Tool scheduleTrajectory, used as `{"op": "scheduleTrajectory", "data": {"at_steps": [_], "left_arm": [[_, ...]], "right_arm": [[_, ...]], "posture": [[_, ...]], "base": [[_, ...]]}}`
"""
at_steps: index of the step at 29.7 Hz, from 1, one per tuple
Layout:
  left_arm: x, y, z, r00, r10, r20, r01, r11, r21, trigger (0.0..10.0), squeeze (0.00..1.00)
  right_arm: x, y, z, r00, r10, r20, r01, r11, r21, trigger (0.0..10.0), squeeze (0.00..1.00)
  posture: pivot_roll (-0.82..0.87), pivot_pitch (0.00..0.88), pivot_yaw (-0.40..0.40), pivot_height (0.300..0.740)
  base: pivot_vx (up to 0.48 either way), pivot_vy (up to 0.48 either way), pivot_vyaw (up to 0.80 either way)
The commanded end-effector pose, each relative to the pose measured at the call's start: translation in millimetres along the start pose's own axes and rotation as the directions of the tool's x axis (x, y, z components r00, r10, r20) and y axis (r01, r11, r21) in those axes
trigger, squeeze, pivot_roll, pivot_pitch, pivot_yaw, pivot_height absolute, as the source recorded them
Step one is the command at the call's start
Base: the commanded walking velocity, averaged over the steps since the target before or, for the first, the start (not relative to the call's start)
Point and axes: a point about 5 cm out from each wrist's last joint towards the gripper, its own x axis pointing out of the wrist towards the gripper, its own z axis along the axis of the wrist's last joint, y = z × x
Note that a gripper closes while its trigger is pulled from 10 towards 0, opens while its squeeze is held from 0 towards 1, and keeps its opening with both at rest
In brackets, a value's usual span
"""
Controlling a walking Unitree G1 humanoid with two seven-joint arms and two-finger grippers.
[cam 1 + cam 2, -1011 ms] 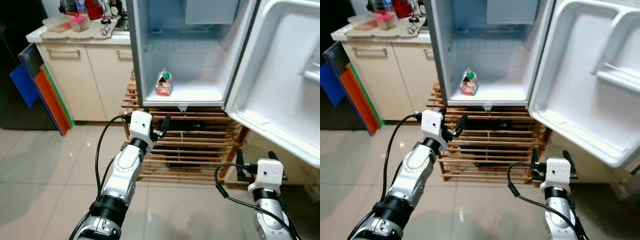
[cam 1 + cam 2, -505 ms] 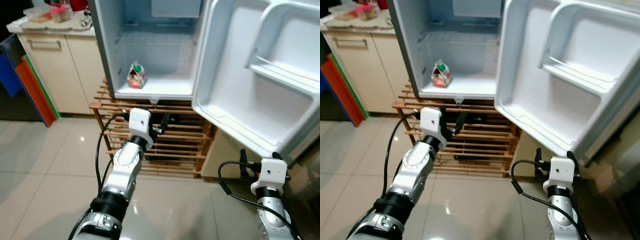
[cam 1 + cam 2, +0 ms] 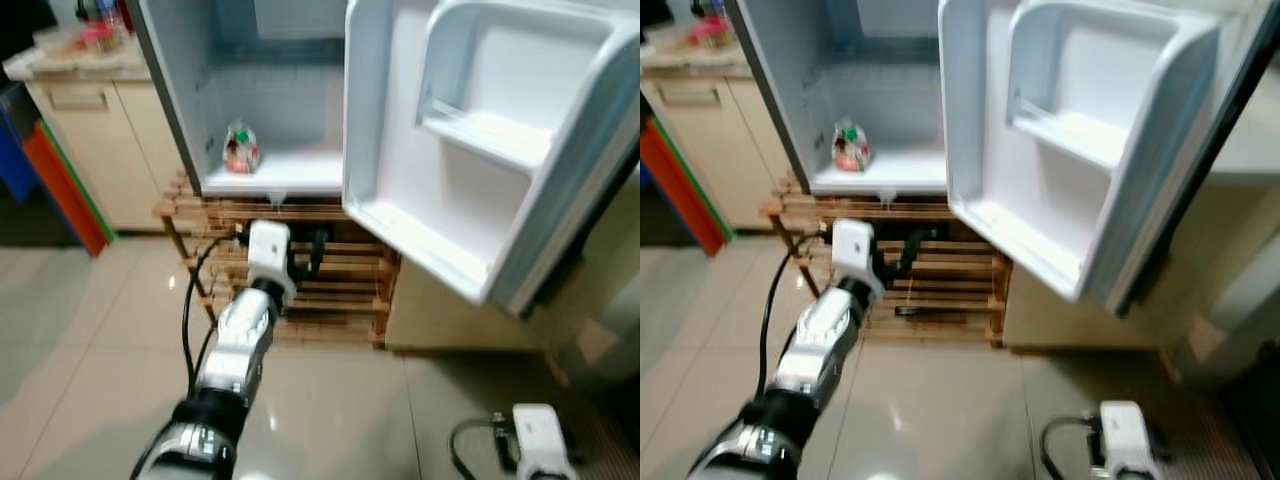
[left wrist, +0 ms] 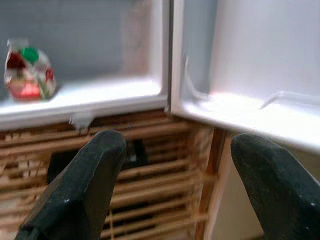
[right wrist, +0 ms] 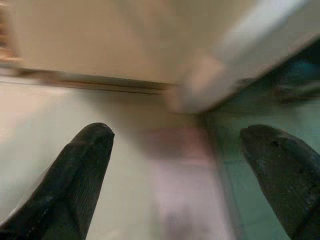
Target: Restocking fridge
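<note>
The fridge [image 3: 170, 120] stands open on a wooden rack [image 3: 345, 285], its door [image 3: 470, 150] swung wide toward my right so the inside can be reached. One small carton [image 3: 240, 150] sits at the left of the fridge floor, upright as far as the blur lets me judge; the rest of that floor is bare, but with the carton already in, I judge the door is next to be shut. My left gripper [image 4: 172, 185] is raised in front of the rack just below the fridge's lower edge, fingers [image 4: 80, 185] spread apart and holding nothing. My right gripper [image 5: 175, 185] hangs low over the tiled floor [image 3: 90, 330], fingers [image 5: 65, 175] also spread and empty.
</note>
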Motion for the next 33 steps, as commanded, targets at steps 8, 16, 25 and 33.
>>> {"op": "scheduleTrajectory", "data": {"at_steps": [8,16,25,33], "left_arm": [[-5.0,-0.5,-17,0.996,-0.03,-0.086,0.03,1.0,-0.005,10.0,0.0],[-9.3,-4.8,-27,0.991,-0.051,-0.123,0.052,0.999,0.007,10.0,0.0],[-14.7,-3.6,-42,0.973,-0.062,-0.223,0.076,0.995,0.057,10.0,0.0],[-25.9,3.5,-66,0.929,-0.033,-0.369,0.047,0.998,0.03,10.0,0.0]], "right_arm": [[34.1,-84.3,62,0.906,-0.394,0.155,0.397,0.918,0.013,10.0,0.0],[45.5,-118.9,138,0.788,-0.518,0.333,0.499,0.854,0.147,10.0,0.0],[48.5,-123.3,193,0.743,-0.508,0.436,0.451,0.861,0.234,10.0,0.0],[46.5,-103.5,228,0.772,-0.379,0.511,0.164,0.895,0.416,10.0,0.0]], "posture": [[0.01,0.0,0.039,0.74],[0.01,0.0,0.038,0.74],[0.02,0.0,0.035,0.74],[0.02,0.0,0.031,0.74]], "base": [[0.0,0.0,0.0],[0.0,0.0,0.0],[0.0,0.0,0.0],[0.0,0.0,0.0]]}}
